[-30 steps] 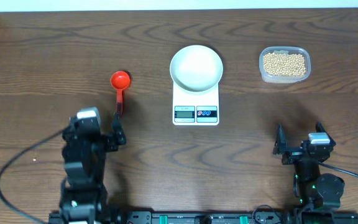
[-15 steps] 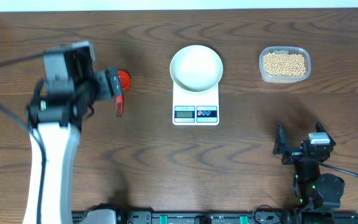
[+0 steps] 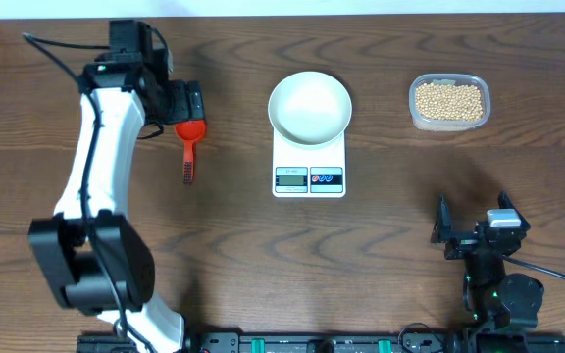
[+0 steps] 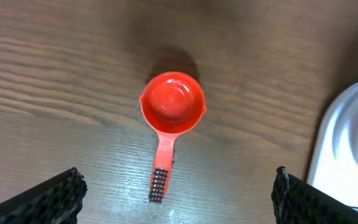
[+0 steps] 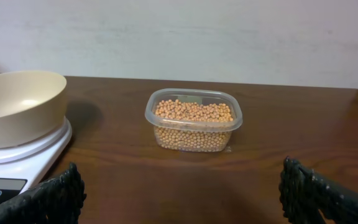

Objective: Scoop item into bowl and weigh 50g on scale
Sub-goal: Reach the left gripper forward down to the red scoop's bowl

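Note:
The tan-yellow beans (image 3: 448, 100) fill a clear plastic tub (image 3: 479, 116) at the back right, also in the right wrist view (image 5: 193, 112). The empty cream-white bowl (image 3: 309, 106) stands on the white scale (image 3: 309, 178); both show in the right wrist view, bowl (image 5: 17, 106) and scale (image 5: 23, 155). A red scoop (image 3: 189, 147) lies left of the scale, handle toward the front. My left gripper (image 3: 184, 104) is open and empty above the scoop's cup (image 4: 172, 102). My right gripper (image 3: 469, 235) is open and empty near the front right.
The left arm reaches from the front left up along the table's left side. The bowl's rim (image 4: 353, 137) shows at the right edge of the left wrist view. A pale wall stands behind the table's far edge.
My left arm has swung from the front of the table up to the back left, and its open gripper now hangs over the red scoop. The right arm has not moved.

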`<state>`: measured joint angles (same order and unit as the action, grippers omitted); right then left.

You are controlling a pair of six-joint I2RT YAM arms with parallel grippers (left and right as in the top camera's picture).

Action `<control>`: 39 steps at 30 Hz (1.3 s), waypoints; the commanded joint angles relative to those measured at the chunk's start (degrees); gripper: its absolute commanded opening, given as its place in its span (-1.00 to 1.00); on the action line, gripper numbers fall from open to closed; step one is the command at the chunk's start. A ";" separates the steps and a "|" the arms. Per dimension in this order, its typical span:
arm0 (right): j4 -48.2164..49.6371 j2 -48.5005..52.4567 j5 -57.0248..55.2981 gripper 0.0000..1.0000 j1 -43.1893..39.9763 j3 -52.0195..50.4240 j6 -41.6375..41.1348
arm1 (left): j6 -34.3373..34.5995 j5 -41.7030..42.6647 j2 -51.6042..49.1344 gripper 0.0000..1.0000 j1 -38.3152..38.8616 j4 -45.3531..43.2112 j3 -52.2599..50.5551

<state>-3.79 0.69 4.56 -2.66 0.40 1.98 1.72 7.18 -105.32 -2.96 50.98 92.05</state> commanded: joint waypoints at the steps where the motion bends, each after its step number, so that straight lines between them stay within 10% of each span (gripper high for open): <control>1: -0.20 -0.39 0.52 0.99 0.35 -0.09 0.68 | -1.05 -0.31 -1.92 0.95 -0.24 -1.03 0.85; 39: -0.20 -0.39 0.52 0.99 0.35 -0.09 0.68 | -3.78 0.37 -19.78 -0.08 -4.20 -11.28 0.81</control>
<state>-3.79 0.69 4.56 -2.66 0.40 2.00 -4.08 7.40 -124.38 -7.07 39.99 92.05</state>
